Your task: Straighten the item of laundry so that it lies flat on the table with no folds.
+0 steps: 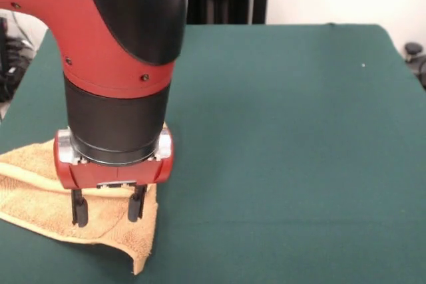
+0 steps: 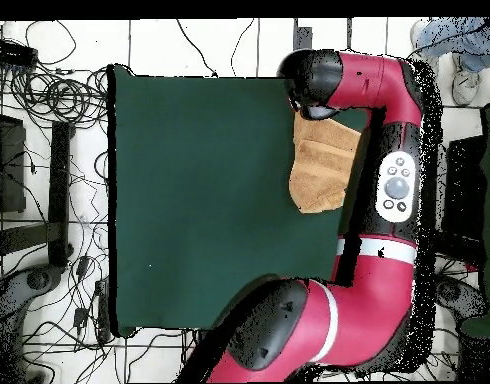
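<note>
- The gripper (image 1: 108, 212) is hanging low over the towel (image 1: 40, 197), its two dark fingers (image 1: 79, 212) standing apart with nothing between them; the tips look close to the cloth, though contact cannot be told.
- The towel is lying at the table's (image 1: 279, 138) edge, bunched, with a fold running across it and one corner (image 1: 141, 263) drooping to a point.
- Judging from this, the arm (image 2: 394, 180) is lining up a grasp, and flattening is not yet done.
- The next move is likely calling for a pinch on a loose edge, then a pull outward across the green surface.
</note>
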`<state>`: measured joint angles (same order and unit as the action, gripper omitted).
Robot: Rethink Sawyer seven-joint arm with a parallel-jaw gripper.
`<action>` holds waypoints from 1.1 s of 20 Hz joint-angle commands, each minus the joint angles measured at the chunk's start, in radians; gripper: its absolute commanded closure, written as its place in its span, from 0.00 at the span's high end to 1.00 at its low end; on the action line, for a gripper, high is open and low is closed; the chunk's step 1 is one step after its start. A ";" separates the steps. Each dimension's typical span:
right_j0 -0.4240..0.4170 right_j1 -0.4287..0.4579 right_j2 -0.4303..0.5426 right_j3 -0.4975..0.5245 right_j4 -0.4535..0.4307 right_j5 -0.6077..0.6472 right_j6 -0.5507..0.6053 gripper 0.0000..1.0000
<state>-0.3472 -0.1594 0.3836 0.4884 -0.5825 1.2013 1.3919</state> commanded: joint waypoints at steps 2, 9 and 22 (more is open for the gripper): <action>0.083 0.085 -0.076 -0.085 -0.050 0.320 0.285 1.00; 0.102 0.112 -0.075 -0.131 -0.029 0.432 0.324 1.00; 0.075 0.143 -0.037 -0.070 0.110 0.273 0.366 1.00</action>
<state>-0.2949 -0.0354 0.3060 0.3392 -0.5290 1.5536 1.3998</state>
